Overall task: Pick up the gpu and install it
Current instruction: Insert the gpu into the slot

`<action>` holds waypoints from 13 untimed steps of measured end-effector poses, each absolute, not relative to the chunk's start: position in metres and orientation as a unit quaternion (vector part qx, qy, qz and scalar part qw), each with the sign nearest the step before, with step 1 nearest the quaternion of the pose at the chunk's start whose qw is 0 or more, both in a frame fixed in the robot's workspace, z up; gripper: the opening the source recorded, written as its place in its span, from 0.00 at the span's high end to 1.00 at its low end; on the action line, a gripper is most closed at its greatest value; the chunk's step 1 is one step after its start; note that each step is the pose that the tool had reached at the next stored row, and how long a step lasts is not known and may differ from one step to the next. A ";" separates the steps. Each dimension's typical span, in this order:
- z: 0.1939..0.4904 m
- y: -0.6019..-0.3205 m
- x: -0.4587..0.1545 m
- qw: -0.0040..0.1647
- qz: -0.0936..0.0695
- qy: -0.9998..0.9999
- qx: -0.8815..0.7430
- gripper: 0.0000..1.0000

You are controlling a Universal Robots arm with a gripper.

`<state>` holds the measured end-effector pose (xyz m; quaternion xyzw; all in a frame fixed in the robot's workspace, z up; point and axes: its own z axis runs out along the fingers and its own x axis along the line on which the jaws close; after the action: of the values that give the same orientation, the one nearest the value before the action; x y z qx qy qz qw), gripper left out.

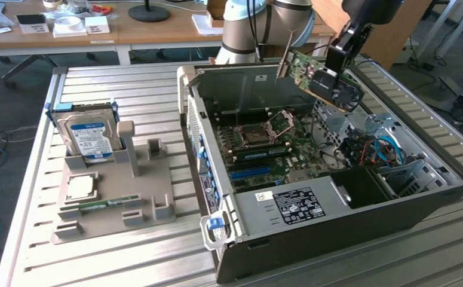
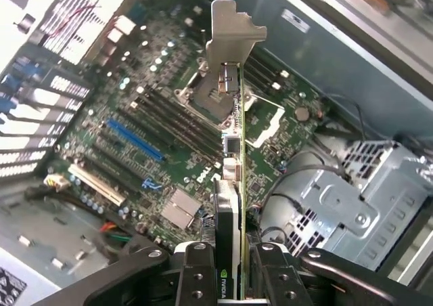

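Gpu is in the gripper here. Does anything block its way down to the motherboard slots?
Nothing visible does. The gripper holds the gpu above the open case, and the blue slot on the motherboard lies bare. The cables sit aside by the drive cage.

Blue-label hard drive (image 1: 88, 136) upright in grey holder (image 1: 158, 186), on slatted table (image 1: 112, 84).

Exterior view: set high and well back, looking down at an angle across the tabletop (image 1: 135, 263) onto the open computer case (image 1: 311, 239). Wrist view: close, just behind the gripper (image 2: 230, 275), looking down along the gpu (image 2: 229, 198) into the case. Shared: the motherboard (image 1: 295, 161) inside the case.
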<state>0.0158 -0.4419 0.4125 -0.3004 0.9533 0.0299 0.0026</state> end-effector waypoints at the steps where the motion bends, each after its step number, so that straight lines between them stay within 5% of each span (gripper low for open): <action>1: 0.412 -0.442 0.016 0.002 0.030 0.951 -0.309 0.73; 13: 0.411 -0.442 0.016 -0.001 0.030 0.911 -0.411 0.73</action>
<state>0.0158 -0.4419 0.4115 -0.4110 0.9111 0.0300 -0.0009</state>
